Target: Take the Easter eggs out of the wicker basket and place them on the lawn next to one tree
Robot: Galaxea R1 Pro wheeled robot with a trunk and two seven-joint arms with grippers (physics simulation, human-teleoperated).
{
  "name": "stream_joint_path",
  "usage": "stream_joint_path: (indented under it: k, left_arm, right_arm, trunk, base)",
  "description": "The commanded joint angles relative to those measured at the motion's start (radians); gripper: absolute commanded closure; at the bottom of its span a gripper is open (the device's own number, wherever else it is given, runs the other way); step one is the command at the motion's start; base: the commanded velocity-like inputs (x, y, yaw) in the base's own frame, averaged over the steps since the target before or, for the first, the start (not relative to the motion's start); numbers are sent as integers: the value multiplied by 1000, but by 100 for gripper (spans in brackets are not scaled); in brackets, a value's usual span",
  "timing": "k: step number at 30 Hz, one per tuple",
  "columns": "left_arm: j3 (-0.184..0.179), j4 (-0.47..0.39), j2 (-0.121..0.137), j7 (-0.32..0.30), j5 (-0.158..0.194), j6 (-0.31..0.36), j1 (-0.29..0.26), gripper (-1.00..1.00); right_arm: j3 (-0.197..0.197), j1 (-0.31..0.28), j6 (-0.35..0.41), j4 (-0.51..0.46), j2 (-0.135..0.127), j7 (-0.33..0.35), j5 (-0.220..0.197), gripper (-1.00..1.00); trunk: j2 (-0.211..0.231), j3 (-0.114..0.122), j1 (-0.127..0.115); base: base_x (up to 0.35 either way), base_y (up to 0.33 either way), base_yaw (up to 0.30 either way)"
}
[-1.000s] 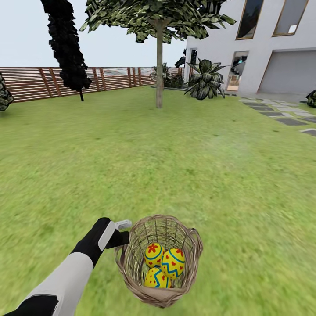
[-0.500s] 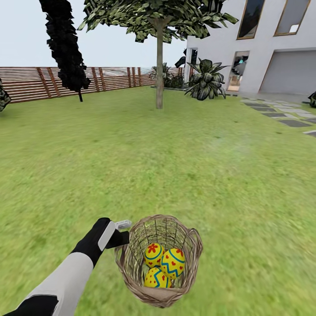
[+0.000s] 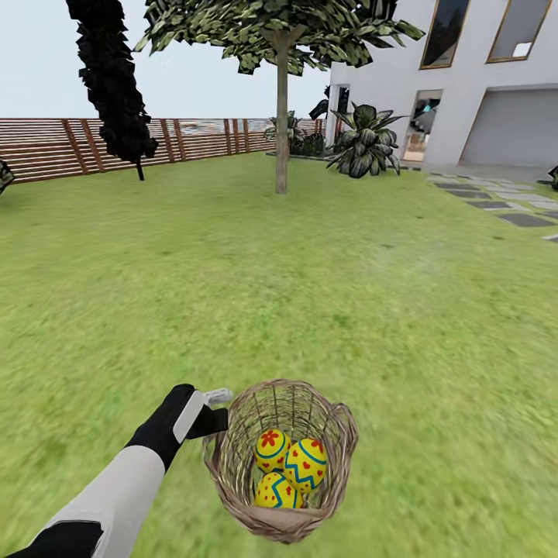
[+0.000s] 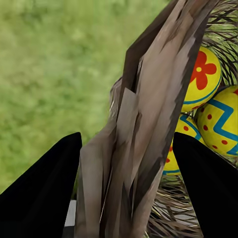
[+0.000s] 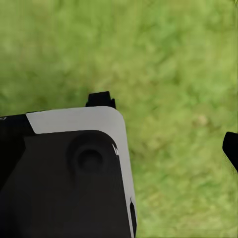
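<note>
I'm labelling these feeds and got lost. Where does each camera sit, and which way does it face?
Head: on the head, looking forward and down over lawn, tree, basket; left arm shows.
Left wrist: along the fingers at the basket rim and eggs.
Right wrist: down at grass; robot body shows.
Head and left wrist share basket and eggs.

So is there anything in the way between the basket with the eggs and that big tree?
Nothing visible. The left gripper holds the wicker basket by its rim, the three Easter eggs inside. From there to the tree lies open lawn. The dark columnar tree and the paving stones stand off to the sides.
</note>
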Motion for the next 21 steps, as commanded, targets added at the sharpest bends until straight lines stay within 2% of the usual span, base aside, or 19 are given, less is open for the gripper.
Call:
stream_joint_path:
  k: [1, 21]
  left_arm:
    - [1, -1, 0, 10, 25, 1, -1, 100]
    - [1, -1, 0, 10, 25, 1, -1, 100]
  right_arm:
    - [-9, -2, -7, 4, -1, 2, 9, -100]
    - [-9, -2, -7, 4, -1, 2, 9, -100]
  trunk:
    - [-1, -1, 1]
    - [-1, -1, 1]
  base:
    - [327, 0, 0]
    - [327, 0, 0]
